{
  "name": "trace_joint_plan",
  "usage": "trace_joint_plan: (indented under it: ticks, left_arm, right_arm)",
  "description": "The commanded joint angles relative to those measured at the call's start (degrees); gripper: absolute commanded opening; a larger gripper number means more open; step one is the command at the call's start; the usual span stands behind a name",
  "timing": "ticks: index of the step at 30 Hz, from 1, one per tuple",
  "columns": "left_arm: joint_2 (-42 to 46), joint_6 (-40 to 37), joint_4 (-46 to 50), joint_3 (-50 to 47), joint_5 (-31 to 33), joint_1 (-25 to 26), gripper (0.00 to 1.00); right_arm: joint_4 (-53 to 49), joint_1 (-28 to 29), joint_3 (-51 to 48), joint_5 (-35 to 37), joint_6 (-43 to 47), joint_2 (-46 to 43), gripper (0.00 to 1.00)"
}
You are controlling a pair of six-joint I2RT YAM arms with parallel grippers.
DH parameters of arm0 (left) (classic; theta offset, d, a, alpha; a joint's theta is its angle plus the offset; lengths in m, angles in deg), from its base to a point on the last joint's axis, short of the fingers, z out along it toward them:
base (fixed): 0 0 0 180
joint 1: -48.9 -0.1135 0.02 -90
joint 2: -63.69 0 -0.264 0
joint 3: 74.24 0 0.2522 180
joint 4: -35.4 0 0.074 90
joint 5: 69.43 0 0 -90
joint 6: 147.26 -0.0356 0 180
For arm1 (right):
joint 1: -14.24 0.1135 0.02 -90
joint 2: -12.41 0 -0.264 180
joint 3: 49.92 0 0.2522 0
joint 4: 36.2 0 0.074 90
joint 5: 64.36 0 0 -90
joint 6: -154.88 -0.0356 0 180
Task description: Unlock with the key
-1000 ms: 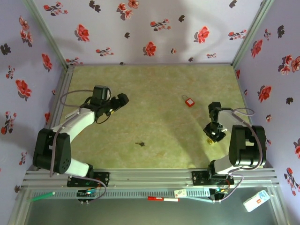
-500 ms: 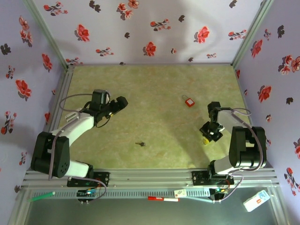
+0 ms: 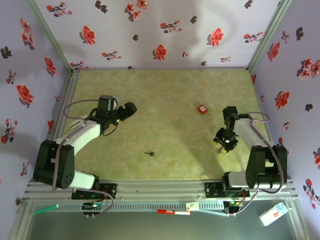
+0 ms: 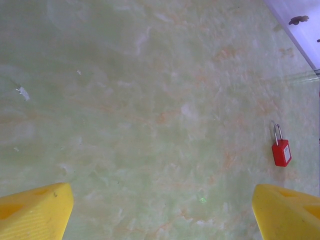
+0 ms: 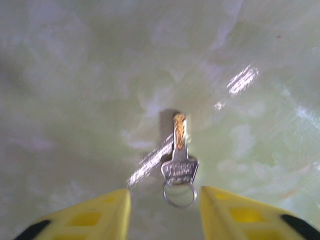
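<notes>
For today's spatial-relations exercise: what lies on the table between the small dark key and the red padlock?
Nothing: in the top view, the table between the dark key and the red padlock is bare.

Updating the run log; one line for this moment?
left gripper open, empty | right gripper open, straddling silver key on table | dark key lying untouched | red padlock lying apart

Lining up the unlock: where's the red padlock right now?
The red padlock lies on the right half of the table, beyond the right gripper; the left wrist view shows it at right.
</notes>
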Motion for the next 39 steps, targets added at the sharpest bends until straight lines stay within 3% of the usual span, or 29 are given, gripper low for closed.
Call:
trace_joint_plan:
  ticks: [1, 9, 15, 29, 34, 39]
  left_arm:
    - [-1.21, 0.01, -0.82, 1.69, -1.31, -0.48, 0.93]
    - [-2.75, -0.57, -0.94, 2.90, -2.88, -0.49, 0.93]
    - [-2.78, -2.09, 0.82, 4.42, -3.26, -0.48, 0.93]
    - [-2.87, -2.61, 1.20, 5.32, -3.76, -0.47, 0.94]
    - [-3.60, -2.52, 0.98, 5.70, -4.28, -0.43, 0.94]
    - [-4.91, -2.06, -0.20, 6.04, -4.91, 0.06, 0.93]
  right_arm:
    - [-4.42, 2.09, -2.01, -1.48, -0.24, -1.32, 0.48]
    - [3.37, 3.40, -9.58, -5.21, -7.71, -3.07, 0.49]
    - [8.31, 3.40, -10.37, -4.10, -10.66, -1.02, 0.46]
    - [9.28, 1.52, -11.96, -0.17, -12.19, -1.86, 0.36]
    - [9.56, 0.52, -11.48, 0.77, -11.24, -0.97, 0.30]
    - [8.97, 0.15, -10.89, 2.07, -9.30, 0.37, 0.14]
